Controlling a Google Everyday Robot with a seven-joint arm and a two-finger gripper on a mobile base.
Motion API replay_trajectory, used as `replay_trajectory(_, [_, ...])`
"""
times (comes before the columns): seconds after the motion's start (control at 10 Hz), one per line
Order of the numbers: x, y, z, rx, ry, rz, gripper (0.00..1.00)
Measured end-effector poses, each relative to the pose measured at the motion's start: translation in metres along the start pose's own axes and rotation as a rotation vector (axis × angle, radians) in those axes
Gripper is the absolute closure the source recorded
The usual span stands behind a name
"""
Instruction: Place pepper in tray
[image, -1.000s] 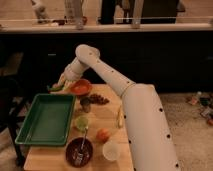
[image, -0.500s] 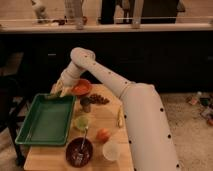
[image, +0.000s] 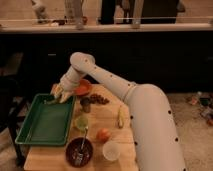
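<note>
One big green plastic tray (image: 45, 122) with a raised rim is seen on the wooden table (image: 117, 137). One slim, dark green pepper (image: 51, 101) is pinched in the gripper (image: 59, 95), whose fingers are pressed shut on it, over the tray's far edge. One round orange bowl (image: 82, 87) is just beside it.

The tray (image: 44, 125) lies at the table's (image: 115, 135) left side. The gripper (image: 59, 95) hangs over its far right corner — the pepper (image: 52, 101) in its closed fingers — with the bowl (image: 83, 87) just right.
</note>
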Motion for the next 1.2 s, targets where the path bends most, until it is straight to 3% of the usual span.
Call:
replay_trajectory(0.3, [0.001,0.012,-0.004,0.036,-0.018,0.05,1.0])
replay_trajectory(1.0, [-0.001,0.011,-0.002,0.033,-0.019,0.048,1.0])
replay_trajectory(1.2, [-0.006,0.006,0.007,0.002,0.007,0.023,1.0])
